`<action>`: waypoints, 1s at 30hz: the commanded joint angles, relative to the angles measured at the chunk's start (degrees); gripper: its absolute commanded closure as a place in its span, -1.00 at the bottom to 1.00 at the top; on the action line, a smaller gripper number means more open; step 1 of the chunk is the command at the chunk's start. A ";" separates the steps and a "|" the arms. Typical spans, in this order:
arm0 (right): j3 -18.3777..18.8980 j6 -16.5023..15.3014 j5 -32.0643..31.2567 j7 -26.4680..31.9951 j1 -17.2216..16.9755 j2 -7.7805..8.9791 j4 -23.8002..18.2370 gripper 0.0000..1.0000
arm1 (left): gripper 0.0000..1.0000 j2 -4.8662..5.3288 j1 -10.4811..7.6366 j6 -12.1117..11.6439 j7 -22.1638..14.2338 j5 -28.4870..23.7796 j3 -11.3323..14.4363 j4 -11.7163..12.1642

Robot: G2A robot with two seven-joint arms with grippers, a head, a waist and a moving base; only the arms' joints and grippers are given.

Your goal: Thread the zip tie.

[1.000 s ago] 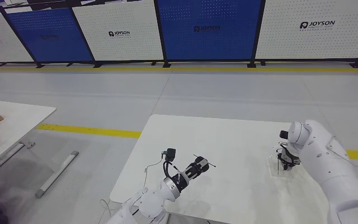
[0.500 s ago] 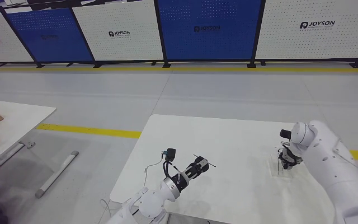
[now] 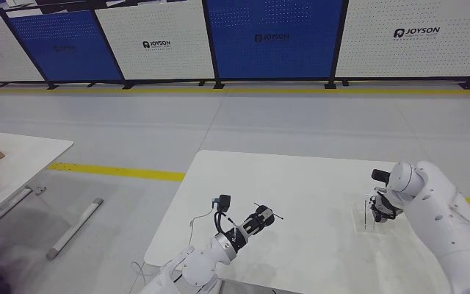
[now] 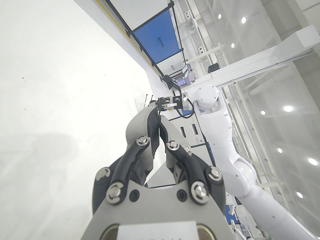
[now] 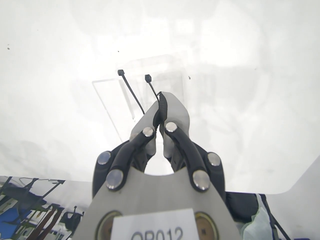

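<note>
Near the front edge of the white table [image 3: 308,184], left gripper [image 4: 157,116]: jaws closed on a thin black plastic strip [image 3: 278,216], apparently a zip tie. Farther off, right gripper [image 5: 160,106]: jaws clamped on a black zip tie [image 5: 152,86] lying across a clear acrylic holder [image 5: 110,101]. Recommend a straight lift, clear of the neighbouring tie [image 5: 131,91].

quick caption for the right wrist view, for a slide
Right hand shut on one black zip tie at a clear holder on the white table, a second tie beside it.

White table [image 3: 308,213], blue and white panels [image 3: 273,37], yellow floor line [image 3: 117,171]
</note>
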 commanded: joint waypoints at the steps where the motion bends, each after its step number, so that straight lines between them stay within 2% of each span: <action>1: 0.00 0.00 0.00 0.00 0.00 0.00 -0.01 1.00 | 1.00 0.00 0.00 0.00 0.00 0.00 0.00 0.00; 7: 0.07 -0.15 0.11 -0.48 -0.17 0.01 -0.06 1.00 | 1.00 0.00 0.00 0.00 0.00 0.00 0.00 0.00; 11: 1.31 -2.65 1.14 -1.70 -0.92 0.47 -0.23 1.00 | 1.00 0.00 0.00 0.00 0.00 0.00 0.00 0.00; 19: 2.06 -2.86 0.68 -0.99 -1.30 0.86 -0.95 1.00 | 1.00 0.00 0.00 0.00 0.00 0.00 0.00 0.00; 24: 1.47 -2.31 0.34 -0.43 -0.94 0.50 -0.99 1.00 | 1.00 0.00 0.00 0.00 0.00 0.00 0.00 0.00; 30: 0.23 -1.85 0.09 0.20 0.55 -0.38 1.17 1.00 | 1.00 0.00 0.00 0.00 0.00 0.00 0.00 0.00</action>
